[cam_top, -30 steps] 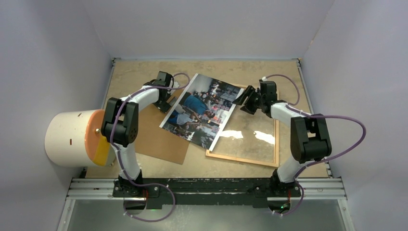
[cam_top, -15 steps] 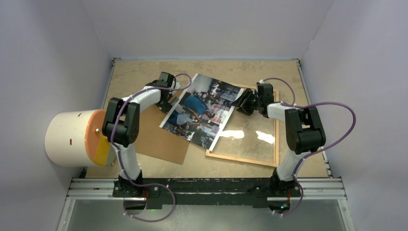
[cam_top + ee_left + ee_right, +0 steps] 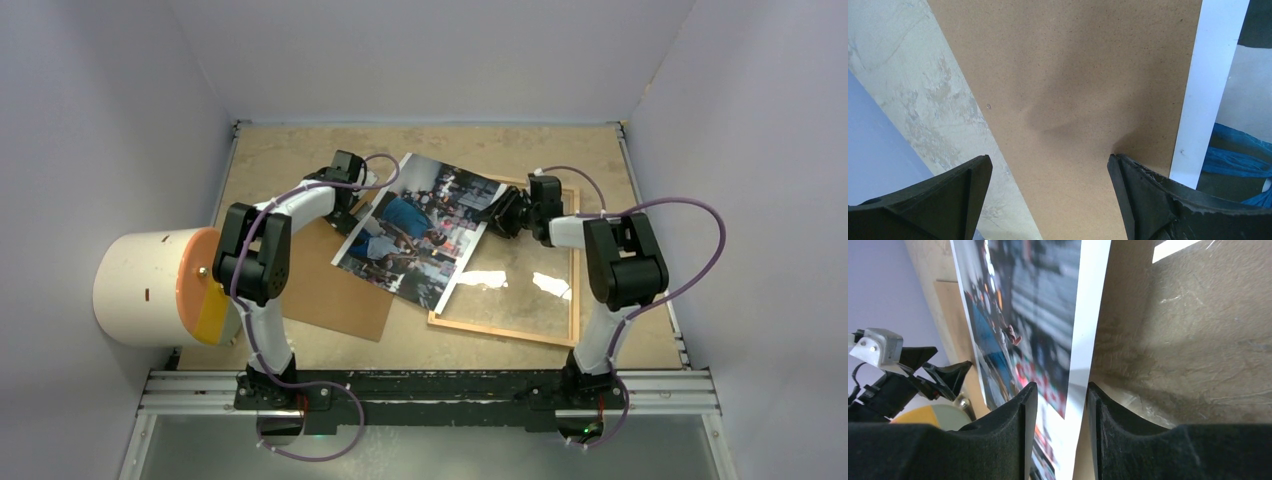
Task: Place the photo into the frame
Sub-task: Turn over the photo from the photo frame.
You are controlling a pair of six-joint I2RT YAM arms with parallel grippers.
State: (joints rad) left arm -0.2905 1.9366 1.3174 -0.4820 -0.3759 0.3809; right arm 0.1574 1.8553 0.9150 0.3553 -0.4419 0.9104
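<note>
- At top-view centre, the photo is thin, floppy and glossy: pinch its white right border.
- Right gripper straddles that border, unclenched; left gripper gapes empty.

Right pincer has narrowed, seemingly straddling the photo edge.

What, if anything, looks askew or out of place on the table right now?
The photo lies crooked, at an angle to the frame: only its right side overlaps it, while its left side rests on the brown backing board. The right gripper straddles its white border.
</note>
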